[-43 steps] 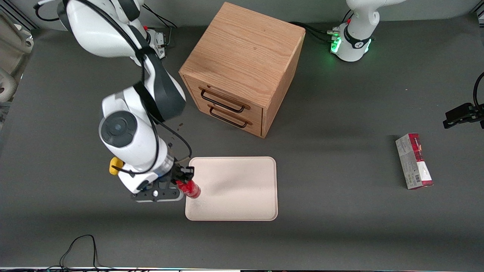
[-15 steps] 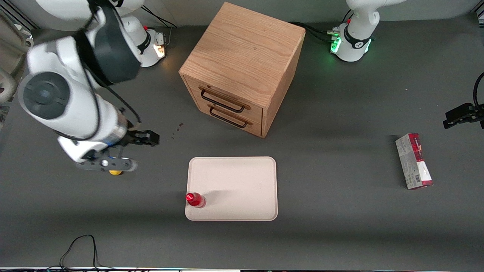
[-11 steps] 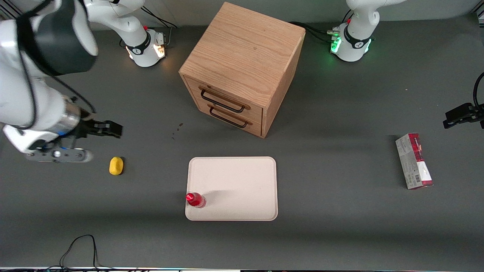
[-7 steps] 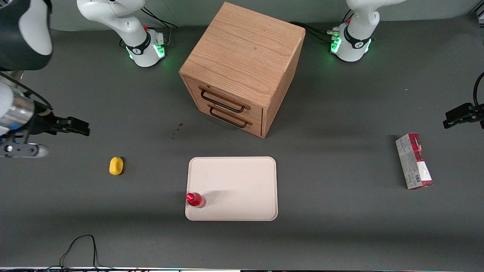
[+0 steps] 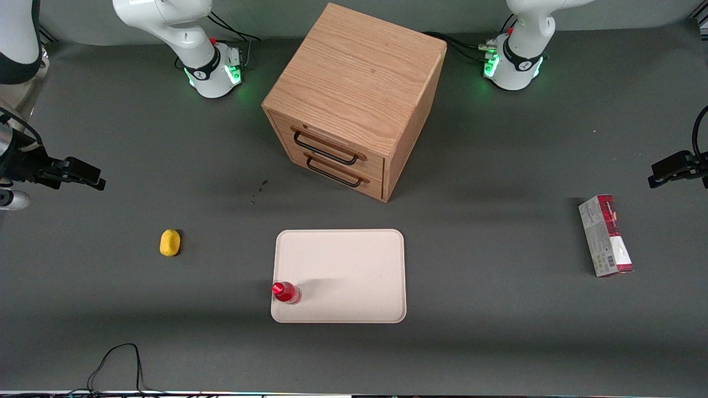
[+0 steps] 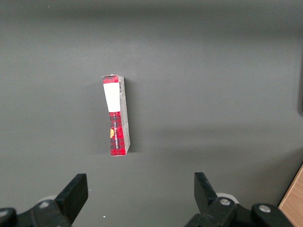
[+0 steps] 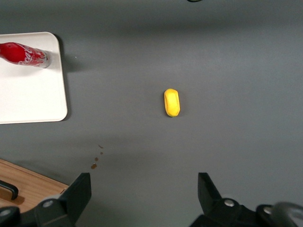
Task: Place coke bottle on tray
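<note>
On the tray (image 5: 354,265), at its corner nearest the front camera toward the working arm's end: coke bottle (image 5: 286,292) upright | gripper (image 5: 83,176) high, well apart from tray, fingers spread wide, empty | yellow lump (image 5: 170,242) between gripper and tray.

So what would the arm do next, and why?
Probably nothing more than stay parked. The coke bottle stands upright on the tray, in the corner nearest the camera toward the working arm's end. The tool is open, empty, high and far off at that end of the table. The job looks done, so any small move would likely just be settling to rest.
</note>
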